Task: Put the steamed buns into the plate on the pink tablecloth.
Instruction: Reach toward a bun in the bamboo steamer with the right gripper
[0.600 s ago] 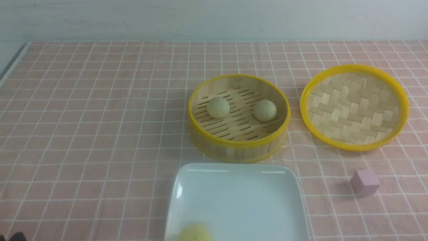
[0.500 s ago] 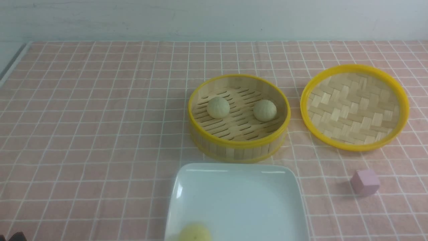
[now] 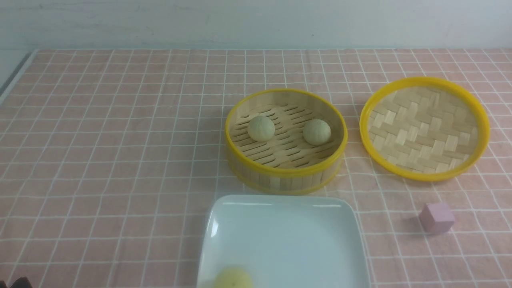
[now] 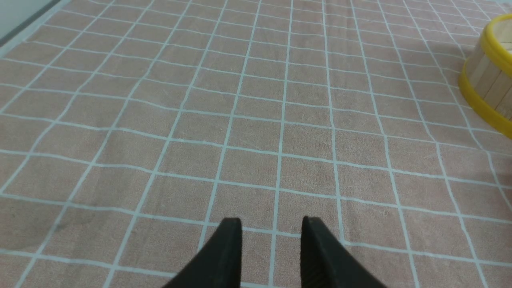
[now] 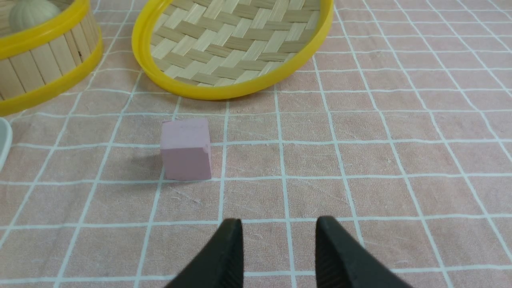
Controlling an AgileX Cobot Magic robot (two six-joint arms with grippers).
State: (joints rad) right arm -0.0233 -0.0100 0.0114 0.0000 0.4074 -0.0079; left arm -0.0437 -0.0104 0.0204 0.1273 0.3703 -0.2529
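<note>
At the left jaws, the two black fingertips point(image 4: 230, 250) stand spread with a clear gap between them, and nothing is pinched there. They hang over the pink tablecloth point(image 4: 280, 120), above bare squares of its white grid. In that wrist view we see only a slice of the bamboo steamer basket point(image 4: 490, 76), its slatted wall and yellow bands, well apart from the fingertips.

The right jaws are spread in the same way and hold nothing, again over the cloth. Ahead of them sits a small pink-purple cube point(image 5: 186, 150), apart from the fingertips and resting flat on the cloth. Beyond the cube lies the woven bamboo lid point(image 5: 236, 40), its inside turned up. Its yellow rim is near the basket but does not touch it.

In the front view, one of the steamed buns point(image 3: 261, 128) sits toward the left of the basket's slatted floor and the other bun point(image 3: 317, 132) toward the right. They are apart from each other and from the wall.

The plate point(image 3: 280, 202), white and glossy, lies on the cloth just nearer to us than the basket. Its far rim is close under the basket's wall, but we cannot tell whether they touch. On the plate's near part, cut by the picture's lower edge, is a blurred pale-yellow round thing point(image 3: 233, 279). It looks like a bun, but we cannot be sure.

The lid lies to the right of the basket. The cube is nearer to us than the lid and to the right of the plate.
</note>
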